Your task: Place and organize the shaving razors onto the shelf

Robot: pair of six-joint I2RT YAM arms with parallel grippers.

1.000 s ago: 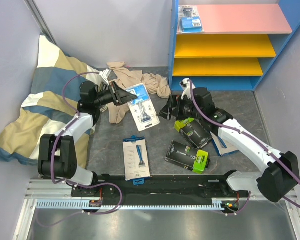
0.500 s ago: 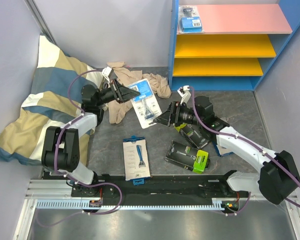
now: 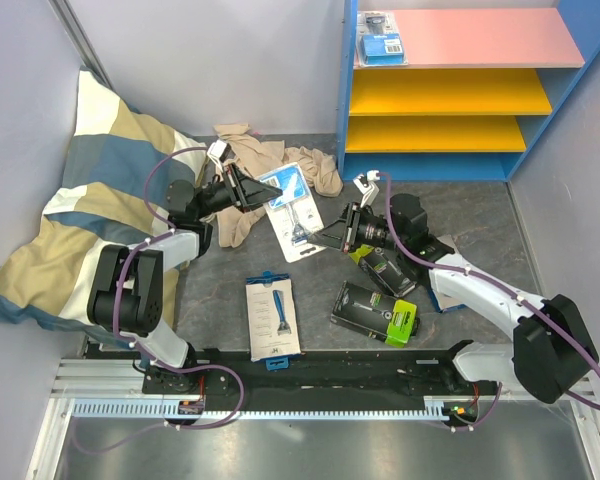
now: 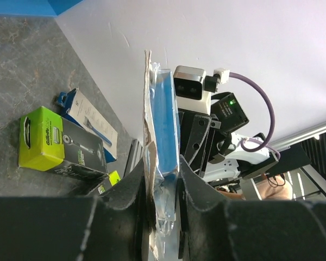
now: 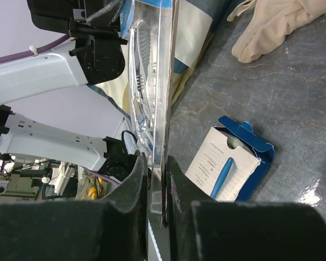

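A clear blister razor pack on a blue card (image 3: 292, 212) hangs in the air over the table's middle, held from both sides. My left gripper (image 3: 252, 190) is shut on its upper left end; in the left wrist view its jaws (image 4: 162, 163) flank the pack (image 4: 163, 119). My right gripper (image 3: 327, 238) is shut on the pack's lower right edge (image 5: 164, 109), as the right wrist view shows (image 5: 156, 160). Another blister pack (image 3: 383, 40) lies on the pink top board of the shelf (image 3: 540, 90). A white-blue box (image 3: 272, 318) and two black boxes with lime ends (image 3: 375, 312) (image 3: 385, 264) lie on the table.
A beige cloth (image 3: 280, 160) lies behind the held pack. The striped pillow (image 3: 80, 200) fills the left side. Another white-blue box (image 3: 438, 296) shows partly under my right arm. Both yellow boards (image 3: 445, 95) are bare.
My left arm held the blister pack roughly in place. My right gripper moved left to the pack and closed on its lower edge.
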